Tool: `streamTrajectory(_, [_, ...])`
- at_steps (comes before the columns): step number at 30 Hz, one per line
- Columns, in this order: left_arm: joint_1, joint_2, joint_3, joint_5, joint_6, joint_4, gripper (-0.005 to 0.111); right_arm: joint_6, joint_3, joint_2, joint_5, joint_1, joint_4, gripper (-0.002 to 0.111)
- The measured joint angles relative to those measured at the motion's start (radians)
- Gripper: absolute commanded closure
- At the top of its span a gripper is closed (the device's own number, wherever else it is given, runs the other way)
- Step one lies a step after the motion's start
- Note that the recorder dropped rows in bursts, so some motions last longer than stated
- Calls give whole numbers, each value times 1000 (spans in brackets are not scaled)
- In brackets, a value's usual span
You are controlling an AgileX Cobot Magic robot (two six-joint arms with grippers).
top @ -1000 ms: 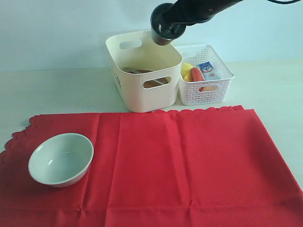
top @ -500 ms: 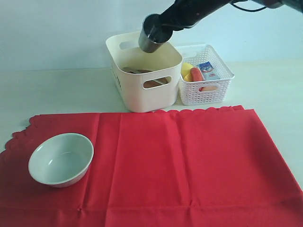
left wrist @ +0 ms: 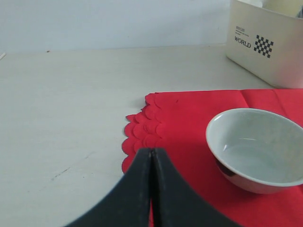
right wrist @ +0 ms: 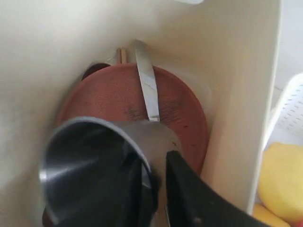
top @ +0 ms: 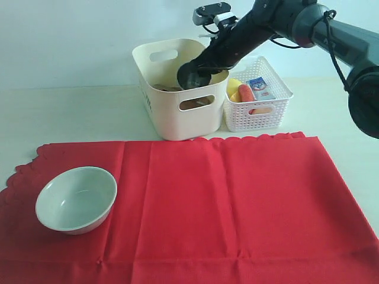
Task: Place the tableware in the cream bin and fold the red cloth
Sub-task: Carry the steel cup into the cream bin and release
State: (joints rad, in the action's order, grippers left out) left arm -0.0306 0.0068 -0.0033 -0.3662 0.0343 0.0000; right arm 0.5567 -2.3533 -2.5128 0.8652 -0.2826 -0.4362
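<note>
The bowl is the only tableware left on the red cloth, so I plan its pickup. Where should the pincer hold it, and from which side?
Probably the rim of the bowl, from above: one finger inside, one outside. It stands upright, mouth up, with a thin flaring wall, and looks too wide to span. The left pincer, now shut, is nearest.

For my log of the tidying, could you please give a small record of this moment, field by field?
steel cup: tilted inside the cream bin, over the brown plate and knife
right claw: at the cup's rim, grip unclear
left claw: shut, empty, over the red cloth's edge
bowl: on the red cloth, not yet binned
red cloth: flat, unfolded
</note>
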Motion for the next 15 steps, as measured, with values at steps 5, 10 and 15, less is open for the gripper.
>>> streamTrajectory(5, [0,0,0,0,0,0,107,0,-2,0,0,0,-8,66])
streamTrajectory(10, [0,0,0,0,0,0,107,-20,-2,9,2,0,-6,66])
streamTrajectory(15, [0,0,0,0,0,0,107,-82,-2,55,40,0,23,68])
